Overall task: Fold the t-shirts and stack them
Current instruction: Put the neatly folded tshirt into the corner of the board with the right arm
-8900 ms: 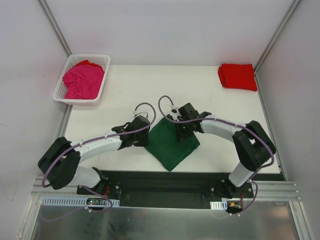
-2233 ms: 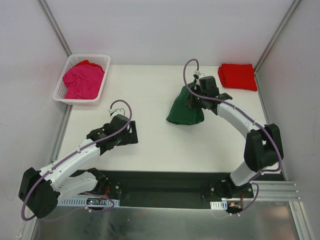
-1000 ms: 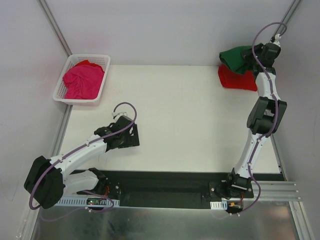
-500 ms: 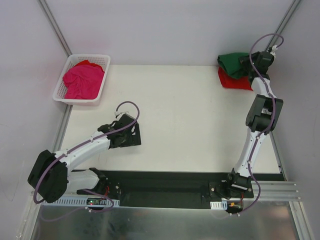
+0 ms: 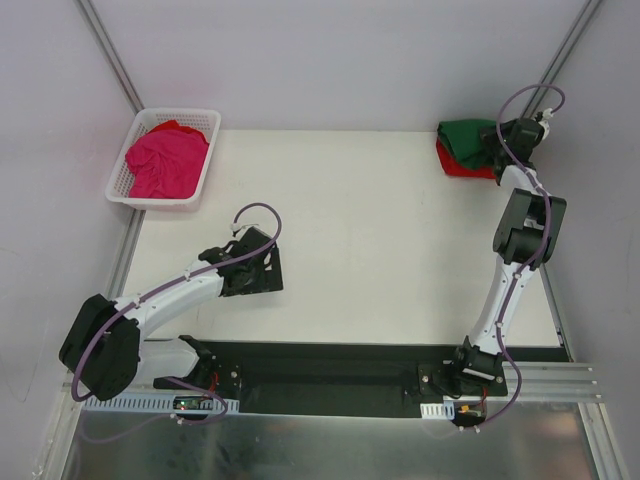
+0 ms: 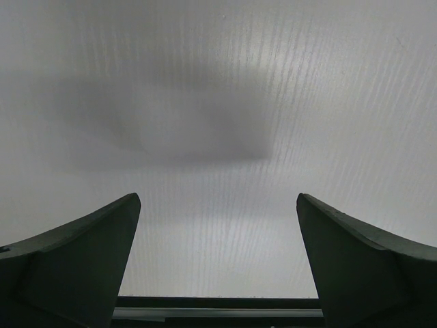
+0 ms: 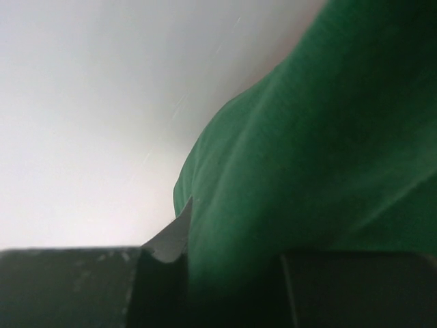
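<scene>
The folded dark green t-shirt (image 5: 466, 140) lies on top of the folded red t-shirt (image 5: 470, 170) at the table's far right corner. My right gripper (image 5: 497, 148) is shut on the green shirt's right edge. In the right wrist view green cloth (image 7: 314, 171) fills the space between the fingers. The magenta pink t-shirt (image 5: 165, 160) sits crumpled in the white basket (image 5: 200, 115) at the far left. My left gripper (image 5: 268, 272) hangs open over bare table left of centre, nothing between its fingers (image 6: 75, 266).
The white lattice basket stands at the table's far left corner, by the left wall. Grey enclosure walls and metal posts (image 5: 108, 55) close in the back and sides. A black base rail (image 5: 330, 365) runs along the near edge.
My right arm has lowered the green t-shirt from above the red one onto it. The left gripper has crept slightly right over the table.
</scene>
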Robot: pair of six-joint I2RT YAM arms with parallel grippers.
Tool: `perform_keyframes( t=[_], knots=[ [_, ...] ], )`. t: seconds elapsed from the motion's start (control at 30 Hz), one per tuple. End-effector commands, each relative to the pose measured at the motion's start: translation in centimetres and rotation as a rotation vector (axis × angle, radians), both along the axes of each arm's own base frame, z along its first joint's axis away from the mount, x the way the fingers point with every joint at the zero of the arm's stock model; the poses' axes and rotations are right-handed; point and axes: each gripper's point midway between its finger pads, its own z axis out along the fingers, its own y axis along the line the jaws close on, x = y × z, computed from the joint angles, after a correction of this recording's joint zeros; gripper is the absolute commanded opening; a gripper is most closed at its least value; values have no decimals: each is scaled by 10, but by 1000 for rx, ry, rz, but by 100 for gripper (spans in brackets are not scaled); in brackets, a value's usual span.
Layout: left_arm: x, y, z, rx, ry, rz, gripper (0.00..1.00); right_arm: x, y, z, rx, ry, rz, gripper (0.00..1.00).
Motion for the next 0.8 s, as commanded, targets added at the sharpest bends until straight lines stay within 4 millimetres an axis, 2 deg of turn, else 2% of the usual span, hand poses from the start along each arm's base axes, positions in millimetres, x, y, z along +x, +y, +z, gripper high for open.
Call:
perform_keyframes(
  t=[0.0, 0.03, 0.07, 0.13, 0.2, 0.27, 0.33, 0.37, 0.43, 0.5, 0.53, 0.57, 0.6, 0.63, 0.73, 0.77],
  knots=[
    [8, -4, 9, -18, -25, 12, 99, 5, -8, 61, -33, -176, -13, 6],
    [8, -4, 9, -19, -26, 10, 99, 5, -7, 60, -32, -176, -7, 14],
    [8, -4, 9, -19, -24, 10, 99, 5, -7, 62, -33, -179, -2, 32],
    [8, -4, 9, -22, -26, 13, 99, 4, -5, 63, -38, -182, 8, 55],
    [7, -3, 9, -25, -27, 17, 99, 2, -5, 64, -47, -181, 10, 65],
    [6, -3, 9, -28, -28, 19, 99, -2, -4, 70, -58, -184, 8, 80],
    [5, -3, 10, -35, -33, 21, 99, -6, -4, 66, -66, -171, 9, 86],
    [5, -3, 10, -39, -33, 23, 99, -10, -4, 74, -71, -181, 11, 87],
    [3, -2, 11, -42, -34, 24, 99, -16, -2, 70, -74, -168, 18, 89],
    [2, -3, 11, -48, -36, 24, 99, -25, 1, 79, -86, -179, 24, 90],
    [2, -3, 12, -53, -41, 23, 99, -33, 3, 65, -81, -151, 24, 91],
    [2, -3, 13, -57, -43, 22, 99, -38, 4, 65, -84, -149, 26, 91],
    [2, -3, 13, -59, -46, 24, 99, -44, 6, 82, -97, -183, 27, 91],
    [1, -3, 15, -64, -52, 24, 99, -53, 8, 67, -95, -150, 29, 91],
    [1, -1, 18, -70, -68, 22, 99, -70, 11, 83, -127, -168, 24, 92],
    [0, -1, 19, -73, -74, 18, 99, -77, 12, 72, -129, -142, 24, 92]
  ],
)
